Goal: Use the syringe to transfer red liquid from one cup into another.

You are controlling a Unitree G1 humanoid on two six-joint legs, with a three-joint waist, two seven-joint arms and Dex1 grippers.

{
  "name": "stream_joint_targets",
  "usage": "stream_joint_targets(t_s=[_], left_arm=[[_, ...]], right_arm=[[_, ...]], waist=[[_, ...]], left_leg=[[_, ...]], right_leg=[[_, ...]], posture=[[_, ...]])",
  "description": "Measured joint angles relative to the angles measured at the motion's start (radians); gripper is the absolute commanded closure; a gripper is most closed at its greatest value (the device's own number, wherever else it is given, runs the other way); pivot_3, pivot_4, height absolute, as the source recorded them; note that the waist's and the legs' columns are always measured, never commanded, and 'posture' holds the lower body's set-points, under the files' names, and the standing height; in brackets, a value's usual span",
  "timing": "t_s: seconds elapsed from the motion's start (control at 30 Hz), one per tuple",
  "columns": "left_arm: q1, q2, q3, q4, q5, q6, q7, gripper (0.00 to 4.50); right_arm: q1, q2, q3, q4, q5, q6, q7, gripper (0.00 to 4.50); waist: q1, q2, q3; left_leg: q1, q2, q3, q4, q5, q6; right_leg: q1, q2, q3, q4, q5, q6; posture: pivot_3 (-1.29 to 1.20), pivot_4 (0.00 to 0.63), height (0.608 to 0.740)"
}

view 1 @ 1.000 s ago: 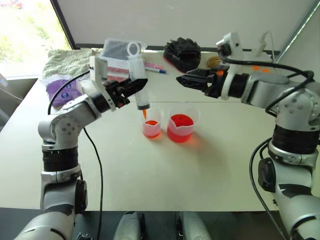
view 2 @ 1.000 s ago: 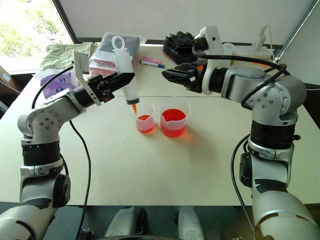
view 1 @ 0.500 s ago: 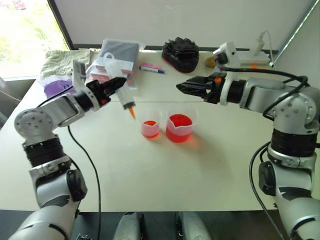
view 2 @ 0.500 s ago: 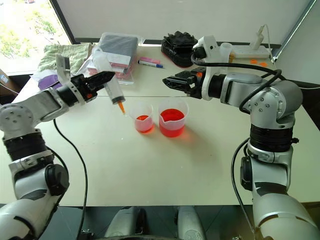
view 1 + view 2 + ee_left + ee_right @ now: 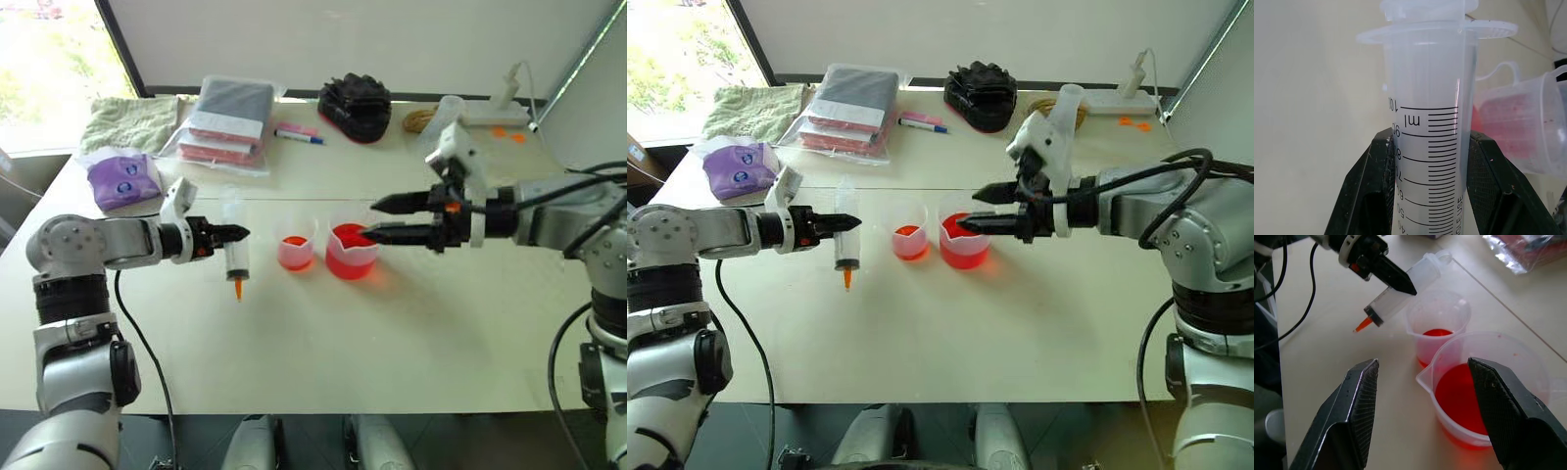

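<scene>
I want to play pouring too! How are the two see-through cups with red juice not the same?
The spouted beaker is wider and taller than the small cup. The beaker has a pour spout, and the small cup's rim has one too. The beaker holds more red liquid, while the small cup has just a little at the bottom. Both are clear plastic and stand upright side by side on the table.

Both my arms reach inward, low over the table.
My left gripper [image 5: 850, 223] points right, fingers clamped tight (level with the forearm); my right gripper [image 5: 972, 209] points left, its fingers [image 5: 1359, 401] spread wide, holding nothing.
</scene>
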Motion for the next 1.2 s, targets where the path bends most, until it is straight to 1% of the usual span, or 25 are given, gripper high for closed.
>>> stream_joint_targets(t_s=[0.1,0.23,0.4,0.47,0.5,0.53,0.57,0.6,0.67,0.83,0.9,1.03,1.2], left_arm=[[-0.003,0.001,-0.066,0.011,0.052,-0.005,-0.062,3.02],[-0.023,0.003,-0.126,0.032,0.116,-0.020,-0.138,3.02],[-0.047,0.005,-0.161,0.070,0.180,-0.034,-0.207,3.02],[-0.053,0.005,-0.162,0.088,0.199,-0.037,-0.227,2.04],[-0.054,0.005,-0.164,0.092,0.214,-0.040,-0.233,1.76],[-0.056,0.006,-0.162,0.097,0.218,-0.042,-0.244,1.28],[-0.060,0.008,-0.163,0.098,0.222,-0.042,-0.254,0.97],[-0.066,0.010,-0.163,0.099,0.229,-0.042,-0.260,0.56],[-0.073,0.010,-0.162,0.099,0.237,-0.043,-0.273,0.02],[-0.075,0.013,-0.160,0.093,0.262,-0.046,-0.288,0.02],[-0.065,0.031,-0.155,0.078,0.272,-0.049,-0.295,0.02],[-0.038,0.068,-0.101,0.061,0.286,-0.088,-0.318,0.02],[-0.014,0.088,-0.062,-0.067,0.285,-0.192,-0.373,0.02]], right_arm=[[0.033,-0.026,0.038,-0.037,-0.011,-0.023,0.034,1.50],[0.040,-0.039,0.051,-0.060,-0.020,-0.047,0.049,1.50],[0.047,-0.039,0.055,-0.064,-0.039,-0.059,0.040,1.50],[0.053,-0.039,0.056,-0.067,-0.045,-0.062,0.036,1.44],[0.057,-0.039,0.057,-0.069,-0.046,-0.062,0.033,1.44],[0.061,-0.039,0.057,-0.071,-0.046,-0.062,0.031,1.44],[0.062,-0.039,0.057,-0.073,-0.046,-0.062,0.028,1.44],[0.063,-0.039,0.057,-0.075,-0.046,-0.062,0.027,1.44],[0.063,-0.039,0.057,-0.076,-0.048,-0.063,0.025,1.44],[0.064,-0.039,0.062,-0.076,-0.056,-0.067,0.022,1.44],[0.064,-0.038,0.064,-0.076,-0.056,-0.072,0.023,1.44],[0.064,-0.038,0.067,-0.074,-0.065,-0.085,0.031,1.44],[0.063,-0.039,0.092,-0.048,-0.091,-0.122,0.066,1.44]], waist=[[0.003,0.000,0.000],[0.004,0.000,0.000],[0.004,0.000,0.000],[0.004,0.000,0.000],[0.004,0.000,0.000],[0.004,0.000,0.000],[0.004,0.000,0.000],[0.003,0.000,0.000],[0.003,0.000,0.000],[0.002,0.000,0.000],[-0.001,0.000,0.000],[0.003,0.000,0.000],[0.009,0.000,0.000]], left_leg=[[0.000,0.000,0.000,0.000,0.000,0.000],[0.000,0.000,0.000,0.000,0.000,0.000],[0.000,0.000,0.000,0.000,0.000,0.000],[0.000,0.000,0.000,0.000,0.000,0.001],[0.000,0.000,0.000,0.000,-0.001,0.001],[0.000,0.000,0.000,0.000,-0.001,0.001],[0.000,0.000,0.000,0.000,-0.001,0.001],[0.000,0.000,0.000,0.000,-0.001,0.001],[0.001,0.000,0.000,0.000,-0.001,0.001],[0.002,0.001,0.000,0.000,-0.001,0.001],[0.002,0.001,0.000,0.000,-0.001,0.001],[0.001,0.003,0.000,0.000,-0.001,0.001],[-0.001,0.002,0.000,0.002,-0.001,0.001]], right_leg=[[0.000,0.000,0.000,0.000,0.000,0.000],[0.000,0.000,0.000,0.000,0.000,0.000],[0.000,0.000,0.000,0.000,0.000,0.000],[0.000,0.000,0.000,0.000,0.000,0.000],[0.000,0.000,0.000,0.000,0.000,0.000],[0.000,0.000,0.000,0.000,0.000,0.000],[0.000,0.000,0.000,0.000,0.000,0.000],[0.000,0.000,0.000,0.000,0.000,0.000],[0.000,0.000,0.000,0.001,0.000,0.000],[0.000,0.000,0.000,0.002,0.000,0.000],[0.000,0.000,0.000,0.002,0.000,0.000],[0.000,0.000,0.000,0.001,0.000,0.000],[0.000,-0.002,0.000,0.000,0.000,0.000]], posture=[[0.00,0.150,0.740],[0.00,0.150,0.740],[0.00,0.150,0.740],[0.00,0.150,0.740],[0.00,0.150,0.740],[0.00,0.150,0.740],[0.00,0.150,0.740],[0.00,0.150,0.740],[0.00,0.150,0.740],[0.00,0.150,0.740],[0.00,0.150,0.740],[0.00,0.150,0.740],[0.00,0.150,0.740]])
